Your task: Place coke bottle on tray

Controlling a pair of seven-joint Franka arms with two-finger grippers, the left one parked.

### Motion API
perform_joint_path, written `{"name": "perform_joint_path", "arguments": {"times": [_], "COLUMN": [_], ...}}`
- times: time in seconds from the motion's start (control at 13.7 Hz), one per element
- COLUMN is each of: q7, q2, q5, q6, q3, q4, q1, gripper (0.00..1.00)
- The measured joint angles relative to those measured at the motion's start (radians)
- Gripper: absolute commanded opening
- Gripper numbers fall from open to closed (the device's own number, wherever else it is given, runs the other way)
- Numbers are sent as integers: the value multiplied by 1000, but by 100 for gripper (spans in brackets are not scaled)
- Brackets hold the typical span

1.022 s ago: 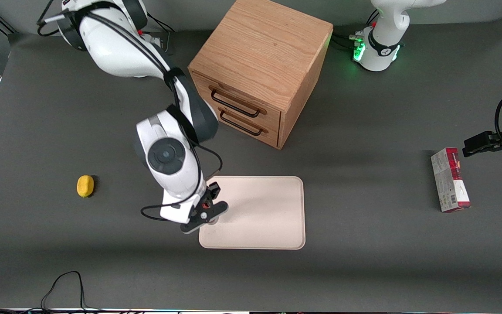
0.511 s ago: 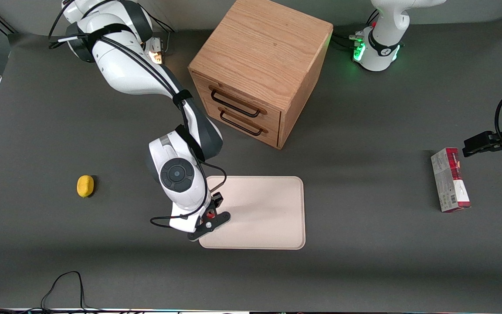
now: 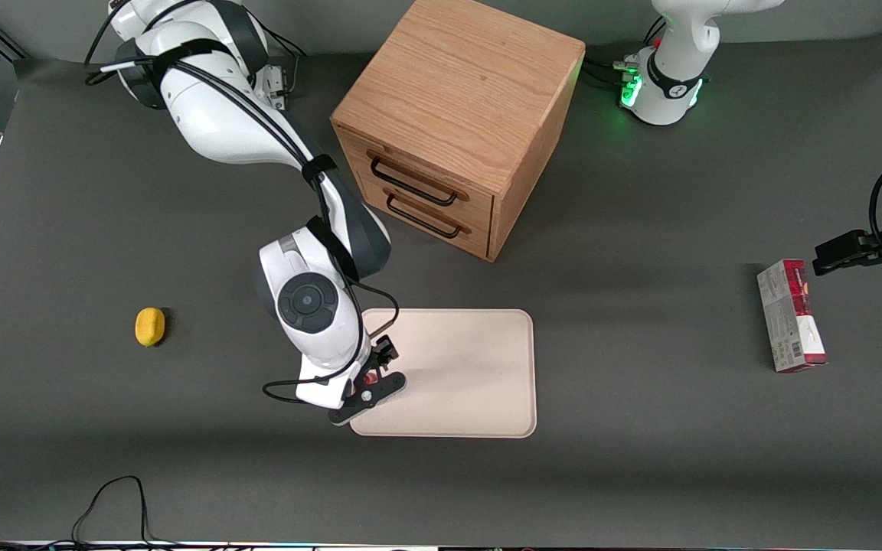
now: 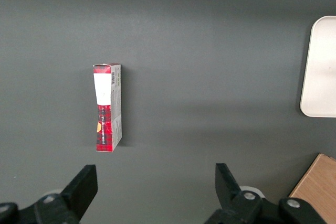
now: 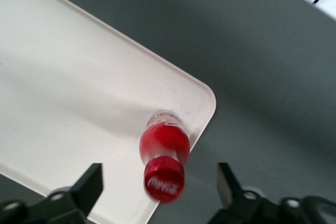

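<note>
Tool (image 5: 160,187) spread above coke bottle (image 5: 164,153); tray (image 3: 472,383) mostly bare.

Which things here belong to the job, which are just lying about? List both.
Job: coke bottle, standing on the tray near a corner; hand open, just above the bottle.

Lying about: lemon; wooden drawer cabinet; red-and-grey carton, toward the parked arm's end.

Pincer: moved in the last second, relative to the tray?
Yes. The pincer shifted slightly over the tray, mostly downward; it now stands open around the coke bottle standing inside the tray's corner.
</note>
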Motion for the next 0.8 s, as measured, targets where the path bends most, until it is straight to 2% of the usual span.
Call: {"name": "perform_joint_path", "arguments": {"times": [0.51,0.8], "q7": [0,-2], "q2": [-317,-438], "q5": [0,2], "q6": [-367,-493], "q3": [-4,-101], "q4": [30,-23], "q1": [-4,-52], "gripper": [100,100]}}
